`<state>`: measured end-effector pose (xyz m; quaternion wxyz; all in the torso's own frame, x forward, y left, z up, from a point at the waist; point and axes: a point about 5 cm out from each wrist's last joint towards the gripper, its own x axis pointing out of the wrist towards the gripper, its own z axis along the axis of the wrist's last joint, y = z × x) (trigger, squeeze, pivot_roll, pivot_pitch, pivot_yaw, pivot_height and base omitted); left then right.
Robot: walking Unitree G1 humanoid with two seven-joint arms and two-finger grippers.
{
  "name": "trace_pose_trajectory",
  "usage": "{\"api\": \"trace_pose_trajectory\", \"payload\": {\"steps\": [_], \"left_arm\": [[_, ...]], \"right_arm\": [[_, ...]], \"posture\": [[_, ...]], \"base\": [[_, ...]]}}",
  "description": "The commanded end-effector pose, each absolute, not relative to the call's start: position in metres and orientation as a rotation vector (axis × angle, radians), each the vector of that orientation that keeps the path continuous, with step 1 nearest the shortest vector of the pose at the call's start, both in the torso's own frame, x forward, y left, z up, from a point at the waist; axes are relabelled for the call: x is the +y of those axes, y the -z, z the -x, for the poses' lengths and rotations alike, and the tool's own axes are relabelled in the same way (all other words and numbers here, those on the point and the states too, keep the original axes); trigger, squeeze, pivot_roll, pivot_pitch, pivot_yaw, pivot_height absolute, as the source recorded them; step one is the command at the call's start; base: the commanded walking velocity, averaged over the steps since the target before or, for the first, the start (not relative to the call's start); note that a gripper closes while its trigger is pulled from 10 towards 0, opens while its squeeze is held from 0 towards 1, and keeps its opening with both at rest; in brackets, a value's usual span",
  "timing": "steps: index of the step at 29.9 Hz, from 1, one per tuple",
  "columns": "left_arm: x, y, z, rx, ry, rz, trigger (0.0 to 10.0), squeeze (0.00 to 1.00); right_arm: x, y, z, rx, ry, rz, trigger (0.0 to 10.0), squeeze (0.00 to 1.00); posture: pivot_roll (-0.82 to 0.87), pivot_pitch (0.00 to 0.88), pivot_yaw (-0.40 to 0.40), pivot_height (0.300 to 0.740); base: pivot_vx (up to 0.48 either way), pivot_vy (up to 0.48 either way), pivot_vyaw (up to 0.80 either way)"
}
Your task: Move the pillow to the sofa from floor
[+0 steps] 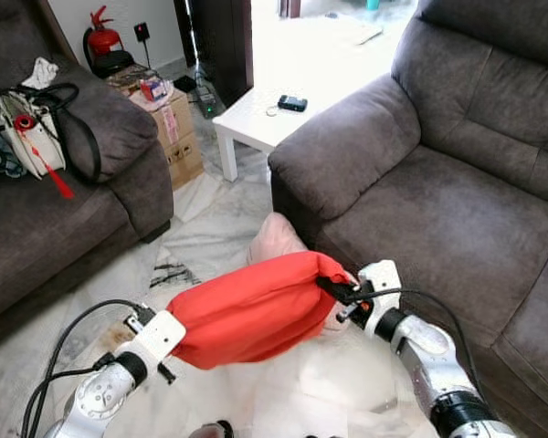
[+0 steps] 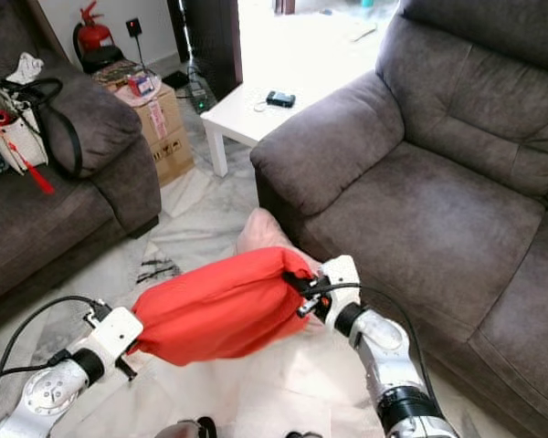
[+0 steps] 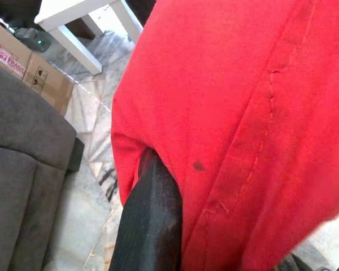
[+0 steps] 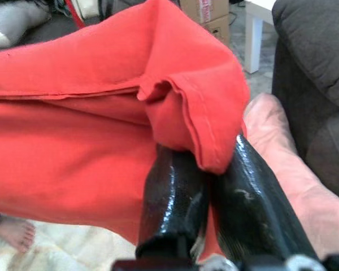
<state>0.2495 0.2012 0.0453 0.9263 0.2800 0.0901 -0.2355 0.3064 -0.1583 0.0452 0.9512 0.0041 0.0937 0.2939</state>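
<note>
A red pillow (image 1: 247, 308) hangs in the air between my two arms, above the pale floor and in front of the grey sofa (image 1: 438, 210) on the right. My left gripper (image 1: 175, 349) is shut on the pillow's left end; one black finger (image 3: 150, 220) presses into the red cloth. My right gripper (image 1: 340, 290) is shut on the pillow's right corner, and its fingers (image 4: 169, 197) pinch a fold of the cover. A pink pillow (image 1: 276, 239) lies on the floor behind, leaning at the sofa's base.
A second grey sofa (image 1: 36, 219) with a white bag (image 1: 23, 128) stands at the left. A white low table (image 1: 256, 114) and cardboard boxes (image 1: 173, 128) lie beyond. A person's bare foot (image 4: 8, 232) is on the floor below the pillow.
</note>
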Motion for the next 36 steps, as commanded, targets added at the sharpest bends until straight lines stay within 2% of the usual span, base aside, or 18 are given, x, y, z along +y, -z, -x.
{"api": "trace_pose_trajectory", "payload": {"steps": [1, 7, 17, 23, 30, 36], "left_arm": [[0.204, -0.059, -0.255, 0.128, 0.452, -0.55, 10.0, 0.0], [0.206, -0.076, -0.269, 0.013, 0.256, -0.463, 10.0, 0.0], [0.211, -0.09, -0.282, -0.071, 0.039, -0.354, 10.0, 0.0], [0.209, -0.09, -0.287, -0.087, 0.014, -0.362, 10.0, 0.0], [0.193, -0.076, -0.287, -0.038, 0.125, -0.37, 10.0, 0.0], [0.187, -0.079, -0.293, -0.056, 0.136, -0.369, 10.0, 0.0]], "right_arm": [[-0.166, -0.049, -0.309, 0.159, -0.541, -0.003, 10.0, 0.0], [-0.17, -0.04, -0.306, 0.174, -0.446, -0.042, 10.0, 0.0], [-0.174, -0.038, -0.309, 0.153, -0.306, -0.099, 10.0, 0.0], [-0.168, -0.041, -0.311, 0.126, -0.319, -0.113, 10.0, 0.0], [-0.153, -0.047, -0.311, 0.07, -0.411, -0.154, 10.0, 0.0], [-0.14, -0.045, -0.306, 0.073, -0.5, -0.117, 10.0, 0.0]], "posture": [[0.17, 0.153, -0.018, 0.74], [0.17, 0.138, -0.02, 0.74], [0.17, 0.122, -0.027, 0.74], [0.17, 0.131, -0.029, 0.74], [0.16, 0.15, -0.032, 0.74], [0.16, 0.156, -0.033, 0.74]], "base": [[0.0, 0.0, 0.0], [0.0, 0.0, 0.0], [0.0, 0.0, 0.0], [0.0, 0.0, 0.0], [0.0, 0.0, 0.0], [0.0, 0.0, 0.0]]}}
